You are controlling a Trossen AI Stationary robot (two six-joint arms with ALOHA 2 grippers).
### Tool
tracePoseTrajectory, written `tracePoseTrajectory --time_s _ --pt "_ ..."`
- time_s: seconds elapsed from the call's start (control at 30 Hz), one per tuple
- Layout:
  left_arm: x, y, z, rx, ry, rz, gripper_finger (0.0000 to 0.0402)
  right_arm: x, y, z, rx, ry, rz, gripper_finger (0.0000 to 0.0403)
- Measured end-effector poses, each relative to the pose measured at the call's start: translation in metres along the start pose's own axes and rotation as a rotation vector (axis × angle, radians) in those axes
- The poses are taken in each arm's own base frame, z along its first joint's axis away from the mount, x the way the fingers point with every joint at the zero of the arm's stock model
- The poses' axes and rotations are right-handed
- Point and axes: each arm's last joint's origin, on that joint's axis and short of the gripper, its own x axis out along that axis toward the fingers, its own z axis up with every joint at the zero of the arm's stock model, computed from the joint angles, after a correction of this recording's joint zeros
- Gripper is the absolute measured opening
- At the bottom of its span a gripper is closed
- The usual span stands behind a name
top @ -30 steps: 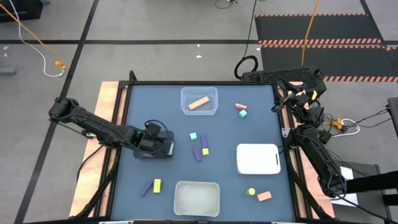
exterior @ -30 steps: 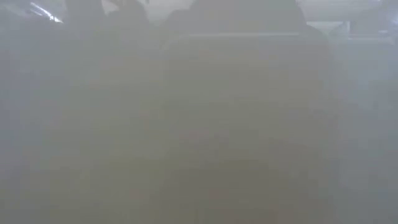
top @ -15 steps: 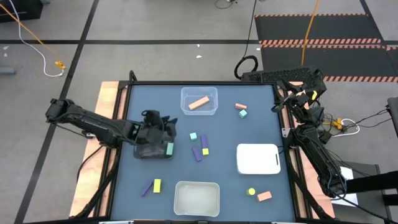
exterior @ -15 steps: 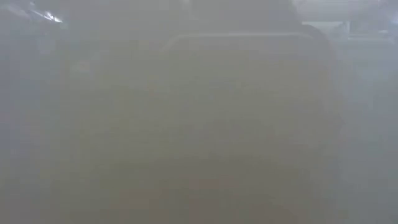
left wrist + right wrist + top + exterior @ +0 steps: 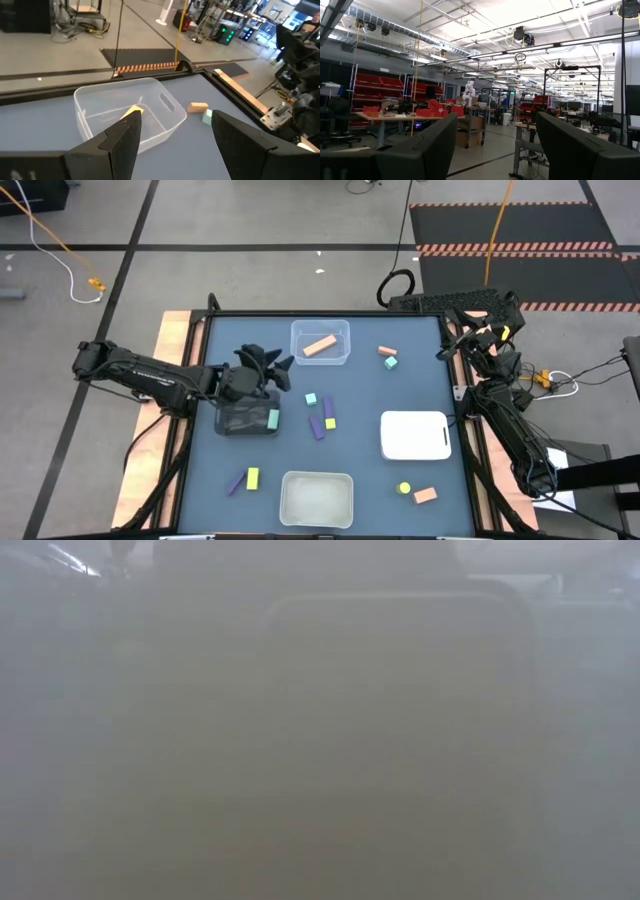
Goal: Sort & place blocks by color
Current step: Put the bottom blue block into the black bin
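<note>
From above, the left gripper [image 5: 275, 369] hung open and empty above a black tray [image 5: 247, 420] holding one teal block [image 5: 272, 419]; an orange block [image 5: 319, 346] lay in the clear tub [image 5: 320, 342], so most blocks looked unsorted. The low view showed only fog. Through the left wrist, the tub sat near the far table edge [image 5: 150, 80] with open room beside it, while the right gripper [image 5: 495, 145] waited open off the right side, facing the room.

A blue counter [image 5: 360, 395] carries four containers. A clear tub [image 5: 321, 343] sits at the middle of the far edge (also seen in the left wrist view [image 5: 127, 117]). A frosted tray [image 5: 316, 498] lies at the middle of the near edge. A white lidded box [image 5: 414, 435] rests toward the right edge, and a dark tray [image 5: 247, 420] toward the left edge. The low view shows only grey haze.
</note>
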Motion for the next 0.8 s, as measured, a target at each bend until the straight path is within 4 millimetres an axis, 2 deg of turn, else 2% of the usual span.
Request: tracePoseTrajectory --time_s 0.47,0.7,0.8 --pt "0.0 -0.005 0.007 0.042 -0.048 -0.045 0.0243 0.0 0.0 0.0 0.0 0.0 0.0 0.0263" --pt "-0.005 -0.013 0.003 0.333 -0.009 -0.174 0.0244 0.0 0.0 0.0 0.0 0.0 0.0 0.0263" --pt "-0.008 -0.017 -0.002 0.357 0.017 -0.226 0.0244 0.0 0.0 0.0 0.0 0.0 0.0 0.0263"
